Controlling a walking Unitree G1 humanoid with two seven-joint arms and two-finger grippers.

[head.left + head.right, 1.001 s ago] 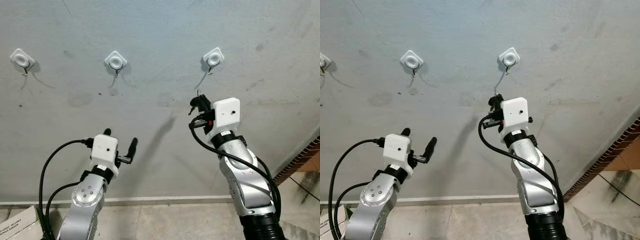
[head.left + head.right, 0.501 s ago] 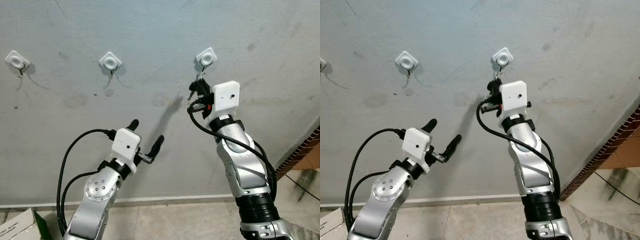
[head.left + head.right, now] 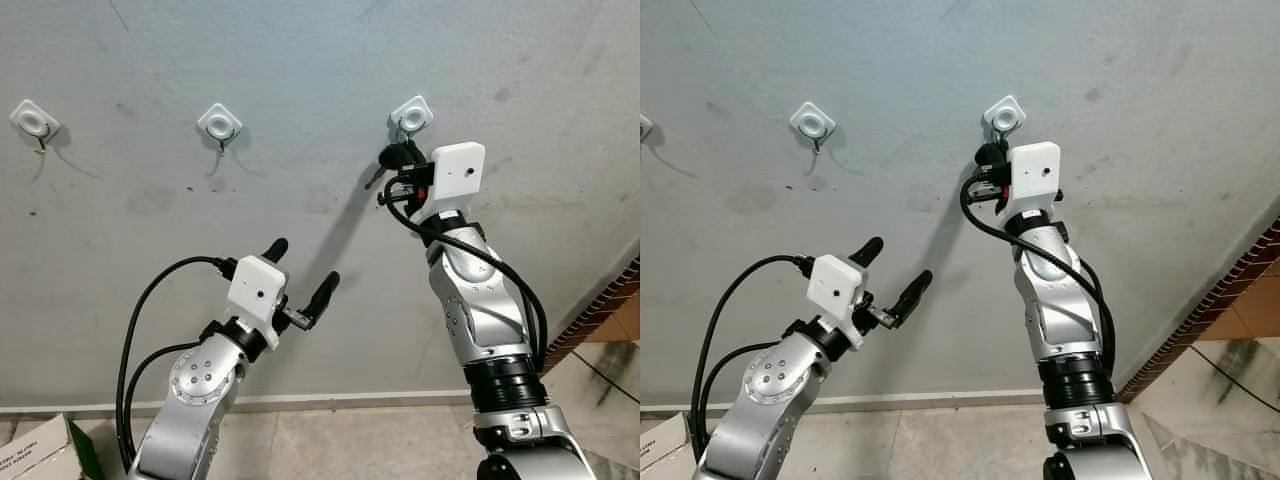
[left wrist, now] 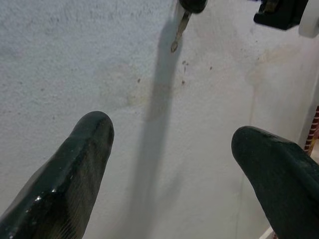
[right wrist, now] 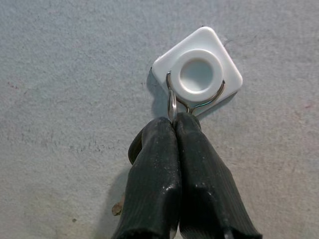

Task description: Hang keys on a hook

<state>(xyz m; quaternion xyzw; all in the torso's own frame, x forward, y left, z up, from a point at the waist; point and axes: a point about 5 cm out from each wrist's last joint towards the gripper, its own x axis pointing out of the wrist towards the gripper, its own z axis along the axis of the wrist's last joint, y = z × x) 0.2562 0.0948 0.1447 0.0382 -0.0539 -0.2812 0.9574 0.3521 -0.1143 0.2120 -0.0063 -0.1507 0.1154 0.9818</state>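
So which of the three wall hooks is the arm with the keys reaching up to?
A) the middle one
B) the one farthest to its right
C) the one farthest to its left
B: the right gripper, fingers shut on the key ring, is up at the rightmost hook.

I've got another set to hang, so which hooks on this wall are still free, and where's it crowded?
The middle hook and the far left hook hang bare, with plain wall between them. The right hook is crowded: the right gripper pinches the key ring against it.
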